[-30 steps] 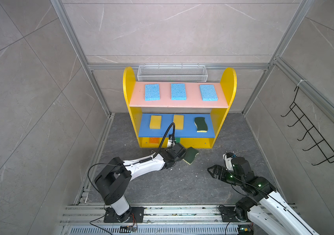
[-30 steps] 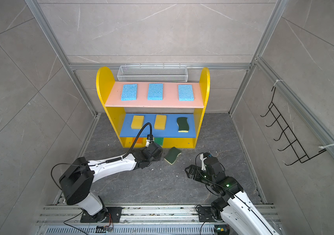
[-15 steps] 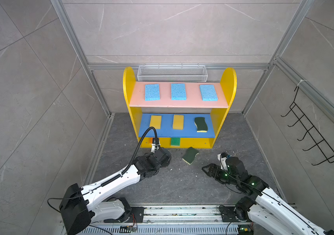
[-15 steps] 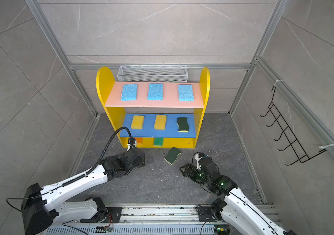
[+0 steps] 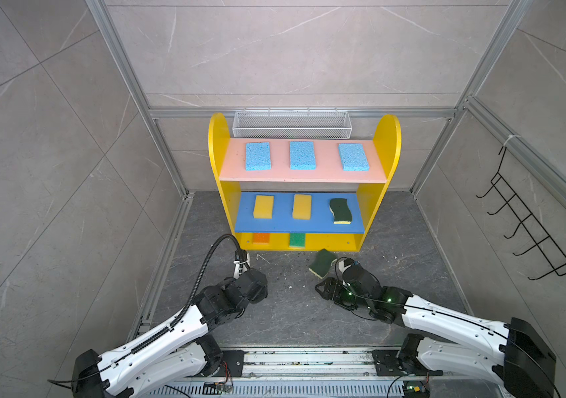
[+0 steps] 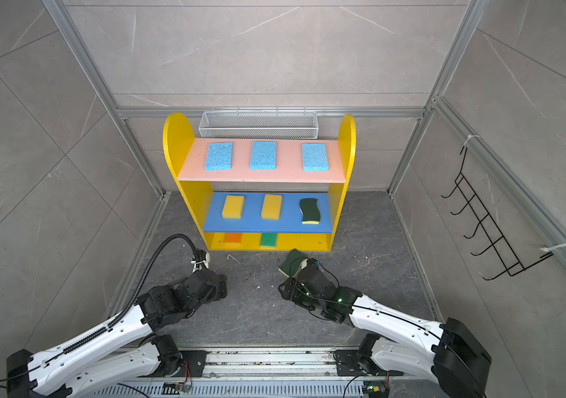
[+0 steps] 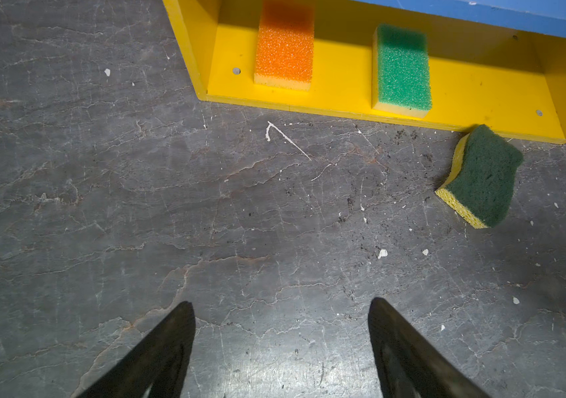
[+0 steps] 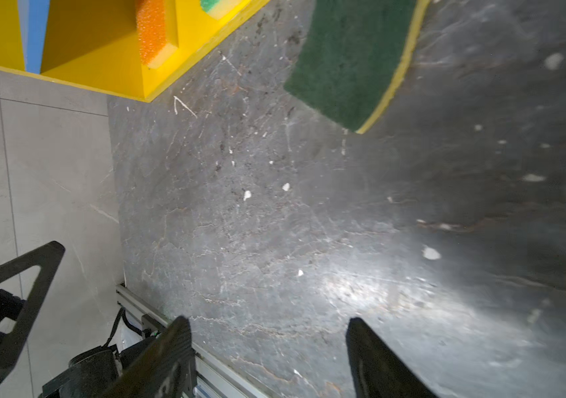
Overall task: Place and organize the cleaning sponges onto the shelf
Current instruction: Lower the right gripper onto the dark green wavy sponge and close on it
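My left gripper (image 7: 280, 302) backed off open and empty, so my open right gripper (image 8: 268, 319) must shelve the dark-green sponge (image 5: 323, 263) lying just below mid-frame.

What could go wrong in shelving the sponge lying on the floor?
1. The dark green sponge lies askew by the shelf's front edge; the open right claw may shove it instead of gripping.
2. The bottom tier sits low under the blue board; the claw might bump it or the bright green sponge.

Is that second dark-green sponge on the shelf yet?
No. The dark-green sponge lies on the floor just in front of the shelf, outside its bottom tier.
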